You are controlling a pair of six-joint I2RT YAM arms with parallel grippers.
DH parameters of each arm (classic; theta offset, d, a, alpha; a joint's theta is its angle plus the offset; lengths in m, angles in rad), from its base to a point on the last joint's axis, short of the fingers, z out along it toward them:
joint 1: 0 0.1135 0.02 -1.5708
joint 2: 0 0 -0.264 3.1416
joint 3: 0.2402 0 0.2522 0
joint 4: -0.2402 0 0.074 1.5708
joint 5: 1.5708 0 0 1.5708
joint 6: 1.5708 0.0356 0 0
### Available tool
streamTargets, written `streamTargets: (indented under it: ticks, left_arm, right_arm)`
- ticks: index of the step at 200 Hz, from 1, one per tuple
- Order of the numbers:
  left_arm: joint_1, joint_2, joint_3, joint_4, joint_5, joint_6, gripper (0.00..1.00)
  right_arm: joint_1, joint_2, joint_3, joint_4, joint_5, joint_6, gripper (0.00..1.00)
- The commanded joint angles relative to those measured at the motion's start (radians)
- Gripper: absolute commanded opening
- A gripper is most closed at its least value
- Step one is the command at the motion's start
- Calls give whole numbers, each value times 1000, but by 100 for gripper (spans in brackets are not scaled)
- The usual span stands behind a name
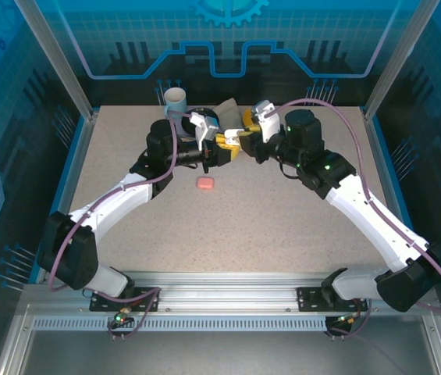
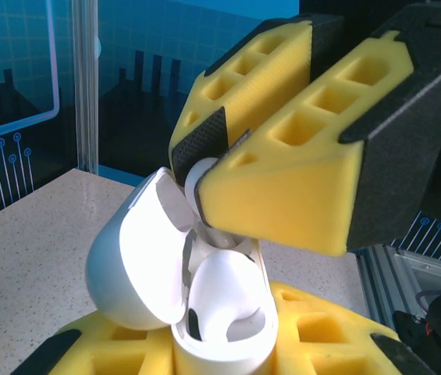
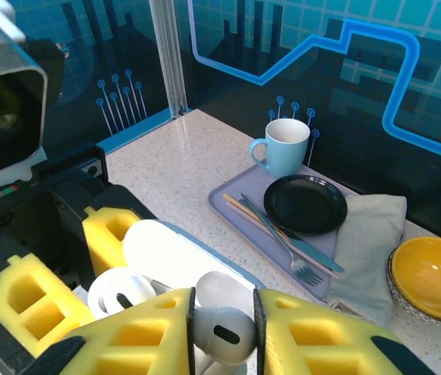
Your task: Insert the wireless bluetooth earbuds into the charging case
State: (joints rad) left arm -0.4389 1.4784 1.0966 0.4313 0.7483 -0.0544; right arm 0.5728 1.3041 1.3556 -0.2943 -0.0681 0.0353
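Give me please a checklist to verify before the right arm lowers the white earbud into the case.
1. The lid of the white charging case is open: ok.
2. The left end effector is shut on the case body: ok.
3. The right end effector is shut on the white earbud: ok.
4. The held earbud is above the case opening: ok, judged from the left wrist view.
5. A free socket lies under it: cannot tell. What looks like a seated earbud and the right end effector hide that spot.
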Motion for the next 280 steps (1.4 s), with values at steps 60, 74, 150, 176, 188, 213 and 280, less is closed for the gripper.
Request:
streamTargets:
  ticks: [60,74,150,176,188,213,280]
  left_arm:
    - [-4,-33,-4,70,-15,-10,0]
    - [-4,-33,-6,72,-14,-11,0]
    - [-5,-29,-25,93,-9,-19,0]
    - [-6,-27,-27,93,-7,-17,0]
    - [-4,-27,-27,93,-9,-16,0]
    - [-4,-27,-27,95,-7,-16,0]
    - [-6,-29,-37,96,-8,-14,0]
  right_arm:
    - [43,8,19,-25,30,-39,30]
    - [44,8,22,-23,35,-37,33]
    - [45,-2,55,-14,60,-11,42]
    - [45,-3,61,-10,68,-6,44]
    - [45,-4,64,-10,72,-5,46]
    - [42,-3,69,-5,76,3,51]
    - [16,0,82,9,56,75,66]
